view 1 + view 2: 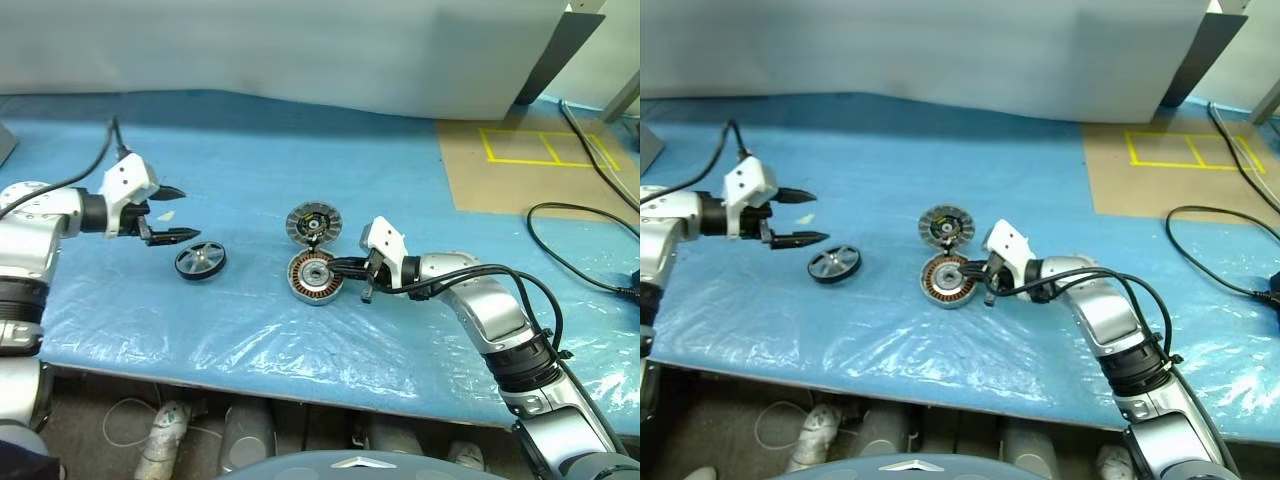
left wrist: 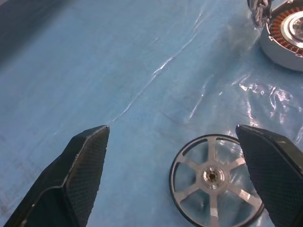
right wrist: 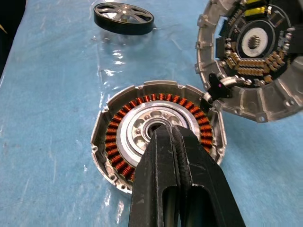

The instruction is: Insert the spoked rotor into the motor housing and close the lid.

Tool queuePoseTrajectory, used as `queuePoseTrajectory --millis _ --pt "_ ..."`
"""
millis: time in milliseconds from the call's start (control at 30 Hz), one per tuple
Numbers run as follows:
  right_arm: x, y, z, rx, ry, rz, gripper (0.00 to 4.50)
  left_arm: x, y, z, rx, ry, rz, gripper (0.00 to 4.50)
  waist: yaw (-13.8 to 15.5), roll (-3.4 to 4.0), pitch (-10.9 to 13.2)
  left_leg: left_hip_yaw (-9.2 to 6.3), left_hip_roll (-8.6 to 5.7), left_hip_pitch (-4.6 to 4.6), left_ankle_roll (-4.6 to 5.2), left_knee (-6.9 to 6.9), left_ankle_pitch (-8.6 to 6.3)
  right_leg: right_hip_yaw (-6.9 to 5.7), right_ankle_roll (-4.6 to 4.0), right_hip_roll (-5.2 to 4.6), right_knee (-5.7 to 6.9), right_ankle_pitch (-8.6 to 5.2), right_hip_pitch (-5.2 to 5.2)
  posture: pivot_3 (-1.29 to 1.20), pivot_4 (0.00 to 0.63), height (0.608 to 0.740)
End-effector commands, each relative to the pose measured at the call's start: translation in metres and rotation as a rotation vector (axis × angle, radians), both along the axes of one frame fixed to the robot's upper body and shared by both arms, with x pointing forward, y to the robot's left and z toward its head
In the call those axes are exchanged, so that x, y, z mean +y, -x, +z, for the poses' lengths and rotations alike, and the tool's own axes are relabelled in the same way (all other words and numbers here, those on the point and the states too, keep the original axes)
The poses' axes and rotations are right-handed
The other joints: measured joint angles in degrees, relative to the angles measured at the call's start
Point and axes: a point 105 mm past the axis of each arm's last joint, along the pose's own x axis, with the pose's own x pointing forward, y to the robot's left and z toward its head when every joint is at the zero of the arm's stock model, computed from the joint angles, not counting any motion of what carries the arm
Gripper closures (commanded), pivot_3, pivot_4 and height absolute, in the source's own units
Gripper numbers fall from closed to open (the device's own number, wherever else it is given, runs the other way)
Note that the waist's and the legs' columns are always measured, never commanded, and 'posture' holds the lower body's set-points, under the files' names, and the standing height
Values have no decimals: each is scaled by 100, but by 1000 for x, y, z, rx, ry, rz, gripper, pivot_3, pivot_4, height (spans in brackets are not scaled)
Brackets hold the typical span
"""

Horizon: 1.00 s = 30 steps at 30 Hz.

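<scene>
— Copper-wound motor housing (image 1: 315, 277) sits mid-tabletop (image 1: 250, 160); where's the rotor?
— Spoked rotor (image 1: 200, 260) lies at its nine o'clock, under the left claw (image 1: 176, 213), spread wide. Right claw (image 1: 338, 266), pinched shut, tips over the housing's hub; lid (image 1: 313, 222) at twelve.

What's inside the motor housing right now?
The motor housing holds copper windings around a silver hub; the shut right gripper's tips are beside the hub's centre. The spoked rotor lies outside.

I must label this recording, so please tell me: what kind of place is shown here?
Probably a workshop or robot test bench. A table under a blue plastic sheet holds an open motor housing with copper windings, its lid and a spoked rotor; beyond lie yellow tape and black cables.
</scene>
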Motion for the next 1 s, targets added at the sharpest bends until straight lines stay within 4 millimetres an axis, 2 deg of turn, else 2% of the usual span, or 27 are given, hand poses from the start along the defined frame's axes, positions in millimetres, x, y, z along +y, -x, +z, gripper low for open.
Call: queuePoseTrajectory --millis 33,133,367,567,700,833,1000 --pt "-2 2 7 -30 -9 -12 4474 -10 -2 -9 35 -87 -107 0 -3 -1 0 0 -1 -4 0 1 0 -4 0 1 1 0 -3 0 150 740" --pt "-6 6 3 -22 -3 -31 4474 -14 0 -19 81 -123 -158 0 -2 -1 1 0 -1 -8 -1 0 0 -10 0 2 4 0 -6 0 150 740" --pt "-16 9 -3 -15 6 -94 4474 -5 0 -29 132 -170 -156 0 32 -4 2 -4 10 -15 -1 1 0 -15 -1 -2 3 0 -8 0 150 740" --pt "-16 13 -8 -13 18 -107 4474 1 1 -35 168 -201 -149 0 38 -4 2 -4 15 -13 -1 5 -1 -13 -1 -3 4 0 -7 0 150 740" --pt "-17 11 -9 -14 20 -115 4474 8 5 -50 200 -255 -146 0 40 -4 2 -4 15 -13 -1 5 -1 -12 -1 -3 4 0 -7 0 150 740" --pt "-18 11 -10 -14 25 -118 4474 4 1 -55 211 -221 -116 0 49 -3 2 -4 15 -12 -1 5 -1 -13 -1 -3 4 0 -5 0 150 740" --pt "-19 9 -11 -22 45 -111 4474 2 8 -68 250 -227 -145 0 55 -3 2 -4 13 -1 -1 5 -1 -9 -1 -4 4 0 4 0 150 740"
